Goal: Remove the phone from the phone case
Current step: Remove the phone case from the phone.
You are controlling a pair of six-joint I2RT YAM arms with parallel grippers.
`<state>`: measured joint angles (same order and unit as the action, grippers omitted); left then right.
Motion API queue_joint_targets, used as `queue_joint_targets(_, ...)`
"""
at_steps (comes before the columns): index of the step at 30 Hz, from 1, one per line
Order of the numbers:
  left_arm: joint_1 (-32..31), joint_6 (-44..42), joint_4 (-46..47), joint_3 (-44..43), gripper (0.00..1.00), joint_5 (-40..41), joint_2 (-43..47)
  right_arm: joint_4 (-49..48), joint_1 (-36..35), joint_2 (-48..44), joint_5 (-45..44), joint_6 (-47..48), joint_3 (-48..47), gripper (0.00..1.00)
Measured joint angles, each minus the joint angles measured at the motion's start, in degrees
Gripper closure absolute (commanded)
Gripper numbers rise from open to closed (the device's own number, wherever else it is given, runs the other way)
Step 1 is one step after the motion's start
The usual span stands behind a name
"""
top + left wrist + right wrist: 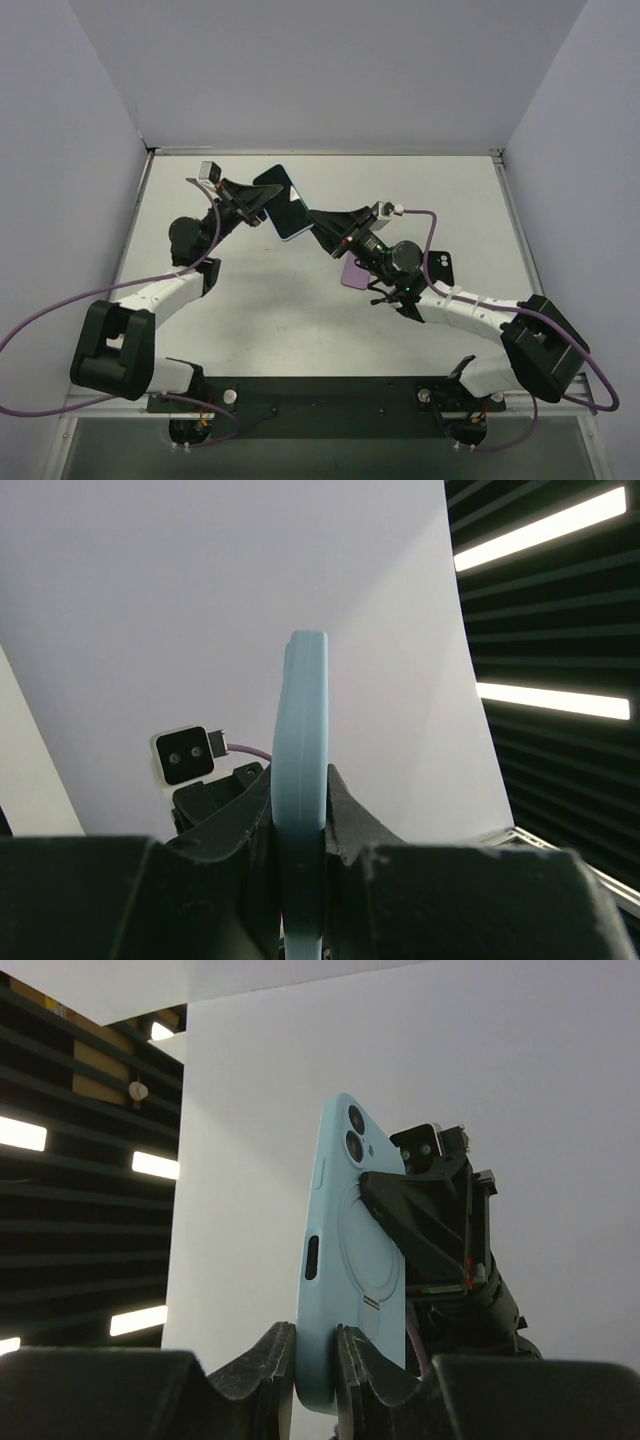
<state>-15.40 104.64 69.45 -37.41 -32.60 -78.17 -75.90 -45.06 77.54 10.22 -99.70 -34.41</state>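
The worktop (300,320) is white and flat. It has a dark strip along the bottom of the top view, where the two arms are bolted on. Pale walls (320,70) stand at the back and on both sides. In the wrist views there is a black ceiling made of slats (560,620), with long bright lights (545,535) in it.

The phone (283,200) sits in a light blue case (350,1250). It is held up above the worktop, a bit left of the middle in the top view, between the two grippers. In that view its long side runs from upper left to lower right, and its dark screen faces up to the camera.

In the right wrist view the phone stands up tall. The two camera eyes are at the top end, and the blue back with its round ring shows. In the left wrist view only the thin blue edge shows, standing straight up in the middle.

The left gripper (262,200) is closed tight on the case, one finger on the front and one on the back. The right gripper (318,222) is pinched nearly closed on the bottom end of the case.

A purple thing (353,275) lies flat on the worktop under the right arm. I cannot tell if it is a phone or a case.
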Motion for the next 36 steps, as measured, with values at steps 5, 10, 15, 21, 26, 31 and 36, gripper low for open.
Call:
queue_joint_targets(5, -0.04, 0.24, -1.01, -2.82, 1.0, 1.16, 0.07, -0.55, -0.04, 0.83, -1.07, -1.92, -2.38, 1.0)
queue_joint_targets(10, 0.0, 0.33, -1.16, -6.54, 1.0, 2.73, 0.57, -1.75, -0.04, 2.1, -1.62, -4.09, -6.12, 1.0)
queue_joint_targets(15, 0.07, 0.37, -1.2, -9.57, 1.0, 4.55, 1.46, -2.38, -0.04, 3.19, -1.88, -5.6, -9.9, 1.0)
queue_joint_targets(21, 0.09, 0.85, -1.2, -11.41, 1.0, 5.88, 2.67, -2.82, -0.39, 3.91, -1.92, -6.62, -12.72, 1.0)
queue_joint_targets(26, 0.13, 1.57, -1.18, -11.72, 1.0, 7.76, 3.19, -3.1, -0.48, 5.35, -1.92, -7.32, -15.1, 1.0)
queue_joint_targets(31, 0.28, 2.36, -1.33, -12.48, 1.0, 9.9, 3.41, -3.58, -0.94, 7.3, -2.34, -8.2, -17.84, 1.0)
queue_joint_targets(36, 0.33, 2.67, -1.53, -12.74, 1.0, 10.54, 4.26, -4.59, -1.2, 8.07, -2.71, -8.22, -18.62, 1.0)
